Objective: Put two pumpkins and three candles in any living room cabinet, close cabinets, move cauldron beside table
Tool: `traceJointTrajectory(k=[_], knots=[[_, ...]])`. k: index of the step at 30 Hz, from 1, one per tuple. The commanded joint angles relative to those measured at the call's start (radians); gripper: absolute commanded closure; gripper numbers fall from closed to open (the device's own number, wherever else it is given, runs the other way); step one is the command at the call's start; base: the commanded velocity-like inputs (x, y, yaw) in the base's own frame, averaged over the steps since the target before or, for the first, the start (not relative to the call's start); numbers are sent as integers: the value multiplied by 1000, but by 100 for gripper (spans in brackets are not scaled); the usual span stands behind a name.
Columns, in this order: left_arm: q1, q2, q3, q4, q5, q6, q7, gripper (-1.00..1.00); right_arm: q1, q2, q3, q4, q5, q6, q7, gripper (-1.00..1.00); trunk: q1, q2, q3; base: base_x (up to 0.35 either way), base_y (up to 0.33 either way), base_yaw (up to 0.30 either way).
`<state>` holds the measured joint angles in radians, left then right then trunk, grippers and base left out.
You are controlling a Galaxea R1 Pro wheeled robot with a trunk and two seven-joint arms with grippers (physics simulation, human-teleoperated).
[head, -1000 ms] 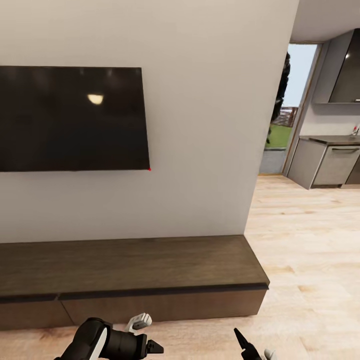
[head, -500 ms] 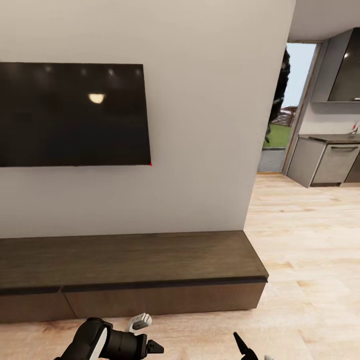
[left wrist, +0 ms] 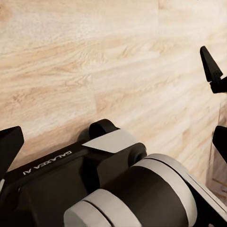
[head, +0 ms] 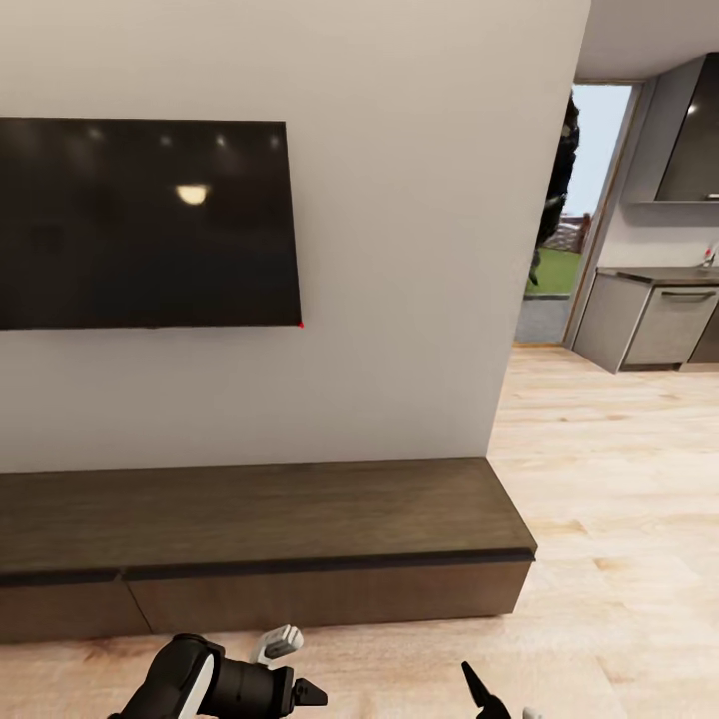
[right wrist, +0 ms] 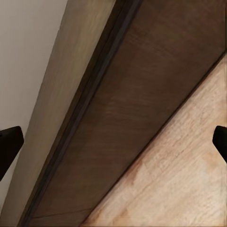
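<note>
The low dark-brown cabinet (head: pixel 300 519) runs along the wall under a television, and its front panels look closed. At the bottom of the head view my left gripper (head: pixel 300 681) hangs low over the floor in front of it, pointing right. My right gripper (head: pixel 499 704) pokes up at the bottom edge. In the right wrist view the right gripper (right wrist: pixel 113 144) is open and empty, facing the cabinet front (right wrist: pixel 142 109). The left gripper (left wrist: pixel 113 144) is open too, looking down across my own base. The pumpkins, candles, cauldron and table are out of view.
A black television (head: pixel 140 222) hangs on the white wall above the cabinet. Pale wooden floor (head: pixel 619 499) stretches right, past the wall's end, to grey kitchen units (head: pixel 659 325) and a doorway (head: pixel 559 250) to the outdoors.
The whole picture has slid up slightly, so the camera moved. Both grippers hold the same pose and the cabinet stays shut.
</note>
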<state>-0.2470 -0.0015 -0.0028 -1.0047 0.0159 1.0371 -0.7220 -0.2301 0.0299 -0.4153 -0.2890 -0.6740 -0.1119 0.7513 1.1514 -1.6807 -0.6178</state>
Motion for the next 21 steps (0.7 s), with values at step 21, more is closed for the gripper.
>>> traceJointTrajectory(k=[21], knots=[[-113, 40, 89, 24, 22, 6, -106, -100, -12, 16, -71, -10, -291, 125, 66, -100, 81, -147, -66, 0, 0, 0]])
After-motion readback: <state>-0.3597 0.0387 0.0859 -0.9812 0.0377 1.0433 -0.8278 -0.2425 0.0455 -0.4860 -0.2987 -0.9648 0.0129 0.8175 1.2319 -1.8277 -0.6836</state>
